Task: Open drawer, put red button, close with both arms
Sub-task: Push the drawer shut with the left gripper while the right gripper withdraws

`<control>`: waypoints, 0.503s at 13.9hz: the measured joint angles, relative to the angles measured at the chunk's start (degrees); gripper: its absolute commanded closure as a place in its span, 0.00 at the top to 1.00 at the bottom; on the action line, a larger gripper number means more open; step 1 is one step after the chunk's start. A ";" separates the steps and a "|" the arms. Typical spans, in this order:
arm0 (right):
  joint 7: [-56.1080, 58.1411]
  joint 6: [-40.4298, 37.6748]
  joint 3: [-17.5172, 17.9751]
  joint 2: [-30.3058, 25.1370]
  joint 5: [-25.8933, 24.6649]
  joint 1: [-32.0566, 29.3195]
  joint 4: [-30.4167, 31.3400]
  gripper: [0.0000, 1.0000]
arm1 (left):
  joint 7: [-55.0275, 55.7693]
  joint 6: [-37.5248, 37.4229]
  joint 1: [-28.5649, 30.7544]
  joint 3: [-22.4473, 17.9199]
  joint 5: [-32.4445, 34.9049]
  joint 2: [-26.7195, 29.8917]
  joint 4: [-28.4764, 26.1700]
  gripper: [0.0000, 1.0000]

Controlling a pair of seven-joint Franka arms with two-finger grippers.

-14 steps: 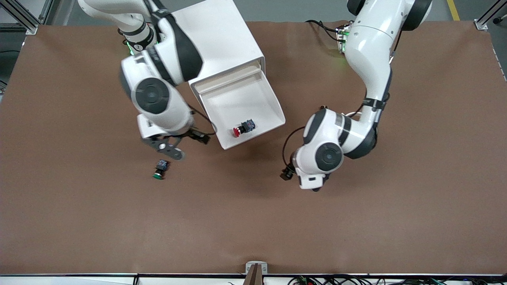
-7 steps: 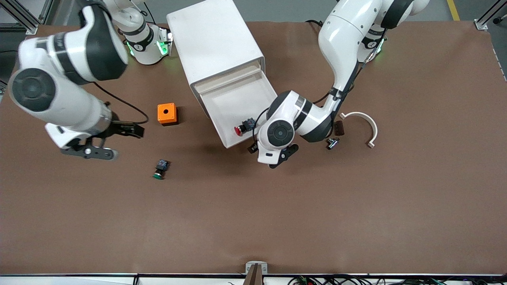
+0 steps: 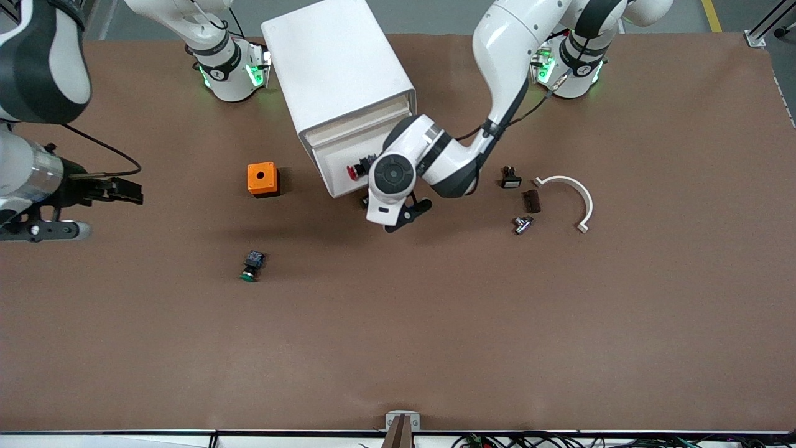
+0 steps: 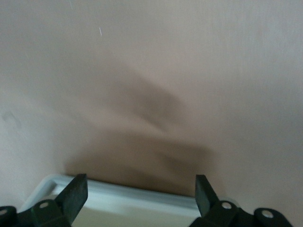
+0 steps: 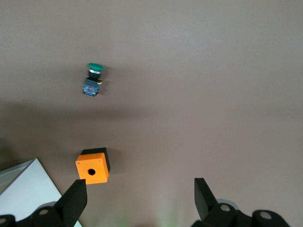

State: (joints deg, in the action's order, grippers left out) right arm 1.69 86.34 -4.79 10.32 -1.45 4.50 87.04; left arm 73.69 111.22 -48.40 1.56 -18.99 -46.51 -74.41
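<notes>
The left gripper (image 3: 398,219), fingers apart, is pressing at the drawer (image 3: 336,171) front, red button (image 3: 352,169) lying inside; an off-centre push could be skewing and jamming it. The right gripper (image 3: 37,230) is moving away, fingers apart

The brown counter (image 3: 398,336) carried a white cabinet (image 3: 336,68), orange box (image 3: 262,179), green-capped button (image 3: 251,266) and a curved white piece (image 3: 575,193).
</notes>
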 measured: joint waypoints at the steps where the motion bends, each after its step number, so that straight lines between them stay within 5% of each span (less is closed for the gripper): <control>1: 0.12 -0.07 0.04 -0.29 0.05 -0.66 0.04 1.00 | 1.19 0.18 -1.04 0.02 -0.42 0.00 -0.01 1.00; 7: 0.14 0.29 0.26 -0.71 0.08 -1.44 0.28 1.00 | 8.69 0.24 -5.78 1.09 -0.73 -0.01 -0.97 1.00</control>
State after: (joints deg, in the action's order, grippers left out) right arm 1.83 86.63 -4.54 9.60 -1.37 3.05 87.32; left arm 82.38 111.45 -54.18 2.66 -19.72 -46.53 -75.38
